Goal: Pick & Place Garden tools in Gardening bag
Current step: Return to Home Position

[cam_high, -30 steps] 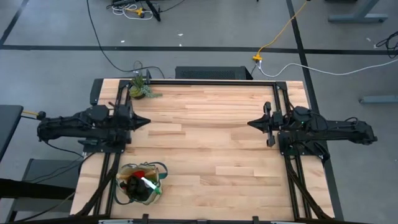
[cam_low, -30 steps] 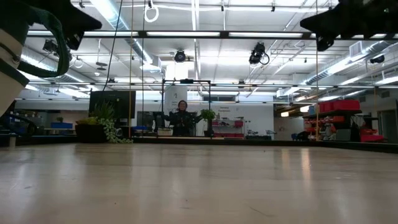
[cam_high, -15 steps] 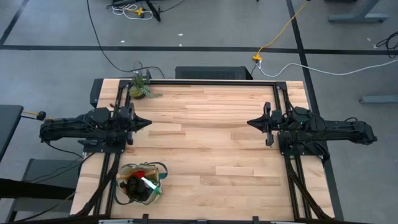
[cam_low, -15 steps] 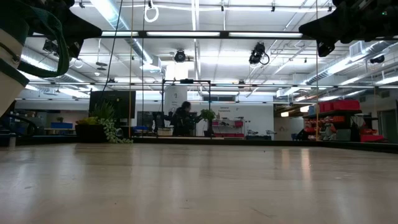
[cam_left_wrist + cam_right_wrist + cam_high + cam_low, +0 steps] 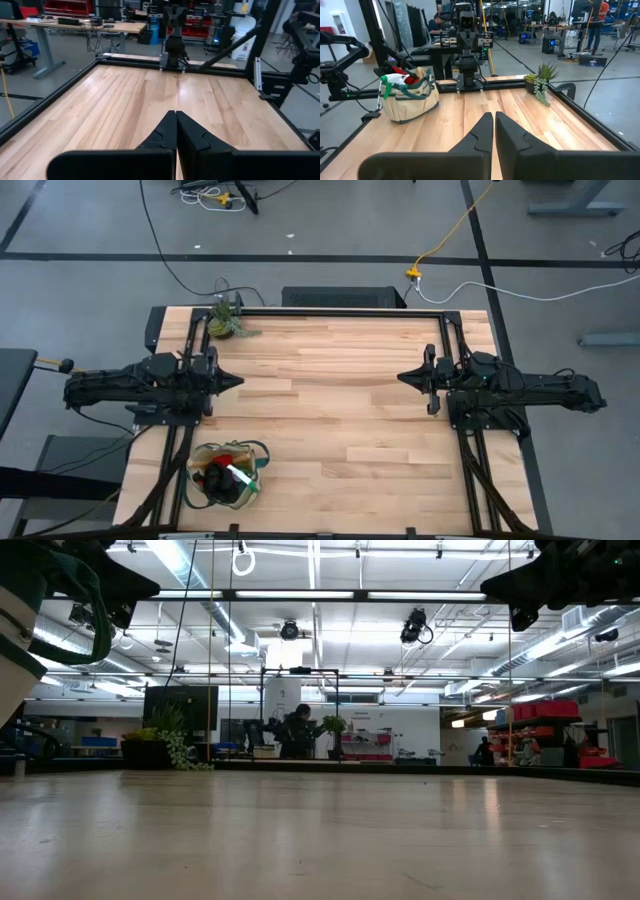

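The beige gardening bag (image 5: 228, 475) with dark green trim stands on its base at the table's near left corner; it also shows in the right wrist view (image 5: 412, 97) and at the low view's left edge (image 5: 12, 650). Inside it sit garden tools: a translucent green item with a white part (image 5: 395, 80) and a black-and-red glove bundle (image 5: 409, 77). My left gripper (image 5: 238, 380) hangs shut above the table's left side, pointing level toward the right. My right gripper (image 5: 400, 377) hangs above the right side, facing it, fingers all but together (image 5: 494, 116). Neither holds anything.
A small green potted plant (image 5: 225, 322) stands at the far left corner. Black frame rails (image 5: 455, 430) run along the table's sides and far edge. Bare wooden tabletop (image 5: 330, 410) lies between the two arms. A person (image 5: 295, 730) stands far off in the room.
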`<action>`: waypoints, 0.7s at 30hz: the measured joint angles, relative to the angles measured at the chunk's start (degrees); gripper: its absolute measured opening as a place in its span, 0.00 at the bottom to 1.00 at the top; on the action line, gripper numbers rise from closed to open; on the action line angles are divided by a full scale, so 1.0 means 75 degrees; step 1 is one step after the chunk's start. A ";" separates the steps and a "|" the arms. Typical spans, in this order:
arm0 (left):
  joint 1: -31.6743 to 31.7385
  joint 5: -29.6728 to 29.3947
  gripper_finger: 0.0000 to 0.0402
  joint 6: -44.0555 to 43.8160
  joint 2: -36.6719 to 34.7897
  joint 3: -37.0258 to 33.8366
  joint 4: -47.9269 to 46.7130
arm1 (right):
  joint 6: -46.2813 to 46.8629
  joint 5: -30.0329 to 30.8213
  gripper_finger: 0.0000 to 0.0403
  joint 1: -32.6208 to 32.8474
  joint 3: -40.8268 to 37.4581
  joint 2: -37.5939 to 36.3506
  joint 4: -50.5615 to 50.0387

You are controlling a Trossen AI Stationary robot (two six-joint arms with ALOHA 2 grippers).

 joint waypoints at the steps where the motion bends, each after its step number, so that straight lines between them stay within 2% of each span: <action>1: 0.0000 0.0028 0.01 0.0000 0.0000 0.0000 -0.0005 | 0.0000 0.0002 0.06 0.0000 0.0000 0.0000 0.0000; 11: 0.0000 -0.0009 0.01 0.0253 0.0000 -0.0052 0.0065 | -0.0003 0.0003 0.06 0.0000 0.0000 0.0003 -0.0003; 14: 0.0000 0.0089 0.01 0.0144 -0.0067 -0.0573 0.0412 | -0.0003 0.0003 0.06 0.0000 0.0000 0.0003 -0.0003; 18: -0.0028 0.0628 0.01 -0.0042 -0.0449 -0.1163 0.1112 | -0.0003 0.0003 0.06 0.0000 0.0000 0.0003 -0.0003; 21: -0.0094 0.0672 0.01 -0.0061 -0.0846 -0.1581 0.1193 | -0.0006 0.0003 0.06 0.0000 0.0000 0.0003 -0.0003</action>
